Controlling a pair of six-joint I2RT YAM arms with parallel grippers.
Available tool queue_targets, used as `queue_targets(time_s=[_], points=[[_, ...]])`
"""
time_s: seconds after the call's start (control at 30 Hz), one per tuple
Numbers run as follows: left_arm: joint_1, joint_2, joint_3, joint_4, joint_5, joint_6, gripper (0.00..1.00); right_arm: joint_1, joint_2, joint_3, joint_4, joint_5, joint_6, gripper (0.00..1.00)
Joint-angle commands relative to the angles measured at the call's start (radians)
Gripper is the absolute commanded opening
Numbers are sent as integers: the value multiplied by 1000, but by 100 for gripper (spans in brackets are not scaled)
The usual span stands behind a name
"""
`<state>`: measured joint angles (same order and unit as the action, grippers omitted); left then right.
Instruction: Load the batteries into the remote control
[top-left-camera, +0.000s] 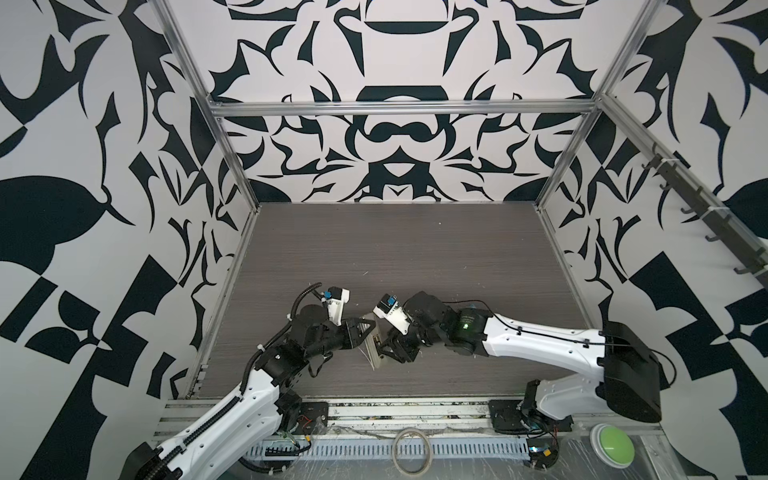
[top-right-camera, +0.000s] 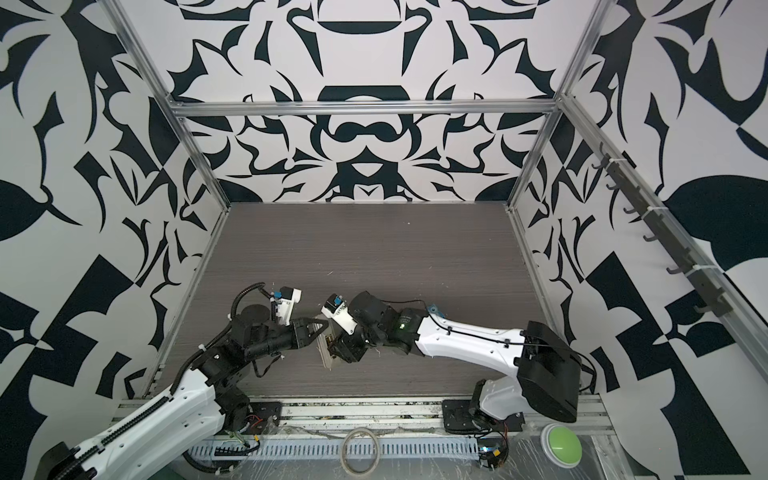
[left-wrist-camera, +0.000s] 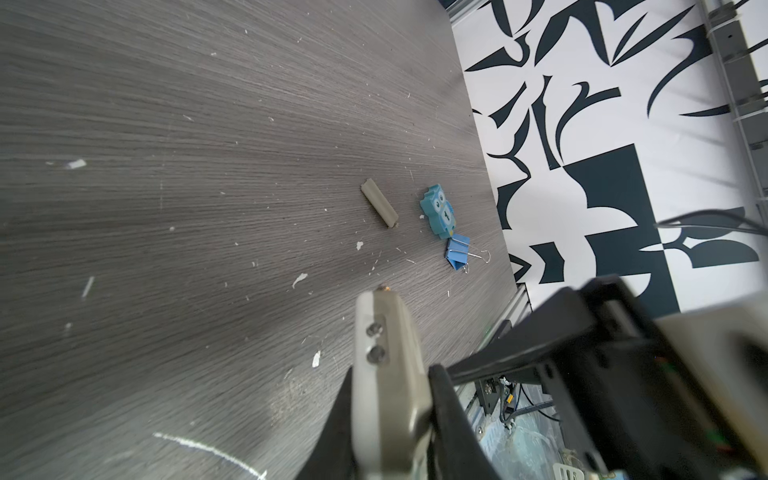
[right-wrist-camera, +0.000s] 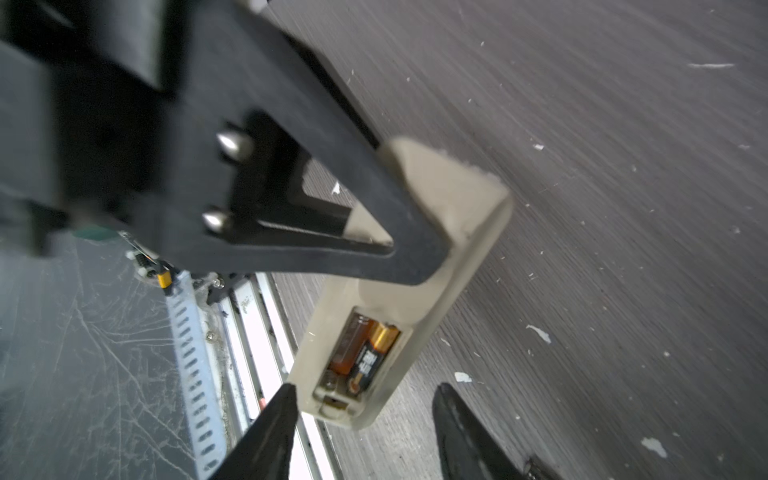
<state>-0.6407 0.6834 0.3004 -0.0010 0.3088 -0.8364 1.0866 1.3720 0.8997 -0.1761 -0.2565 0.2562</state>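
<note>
- The right claw (right-wrist-camera: 365, 388) is nearest: its jaws stand apart on both sides of the open bay end, grasping nothing.
- Between them the remote control (right-wrist-camera: 457, 249) shows its bay, with the batteries (right-wrist-camera: 368, 349) side by side inside, uncovered.
- The left claw (left-wrist-camera: 392, 372) is clenched on the other end of the remote control only, so a push from the right claw may turn it in that grip.
- If the bay tilts downward, a cell may drop out; I cannot tell whether both are fully seated.
- The beige cover (left-wrist-camera: 379, 208) lies well apart on the bench (left-wrist-camera: 166, 208).
</note>
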Motion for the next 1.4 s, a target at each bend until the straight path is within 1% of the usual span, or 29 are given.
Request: queue_targets(time_s=[0.0, 0.1, 0.2, 0.23, 0.33, 0.43, 0.5, 0.53, 0.6, 0.67, 0.83, 0.97, 1.13, 1.37], points=[[-1, 7, 3, 27, -12, 13, 0, -3, -56, 34, -44, 30, -11, 60], [-1, 1, -9, 31, -16, 13, 0, -4, -93, 13, -116, 79, -43, 64], [-1, -7, -22, 38, -18, 13, 0, -38, -110, -15, -202, 125, -62, 64], [-1, -10, -25, 40, -17, 14, 0, -53, -112, -22, -220, 126, -65, 64], [0, -5, -36, 59, -8, 14, 0, -102, -108, -37, -290, 125, -93, 69], [-1, -2, -52, 84, 3, 14, 0, -113, -81, -33, -350, 123, -175, 73], [0, -1, -72, 111, 11, 10, 0, -112, -54, -37, -364, 122, -274, 74], [-1, -2, -80, 122, 13, 7, 0, -112, -45, -38, -356, 143, -284, 74], [-1, -9, -102, 148, 24, 0, 0, -112, -14, -16, -342, 128, -331, 75], [-1, -24, -125, 169, 28, -6, 0, -115, 22, 0, -316, 152, -363, 76], [-1, -64, -175, 214, 40, -1, 0, -122, 142, 65, -366, 184, -472, 74], [-1, -70, -193, 244, 62, 5, 0, -121, 186, 60, -366, 175, -542, 73], [-1, -82, -199, 238, 91, 19, 0, -129, 233, 90, -400, 163, -581, 71], [-1, -147, -212, 208, 99, 22, 0, -147, 313, 116, -419, 172, -610, 66]])
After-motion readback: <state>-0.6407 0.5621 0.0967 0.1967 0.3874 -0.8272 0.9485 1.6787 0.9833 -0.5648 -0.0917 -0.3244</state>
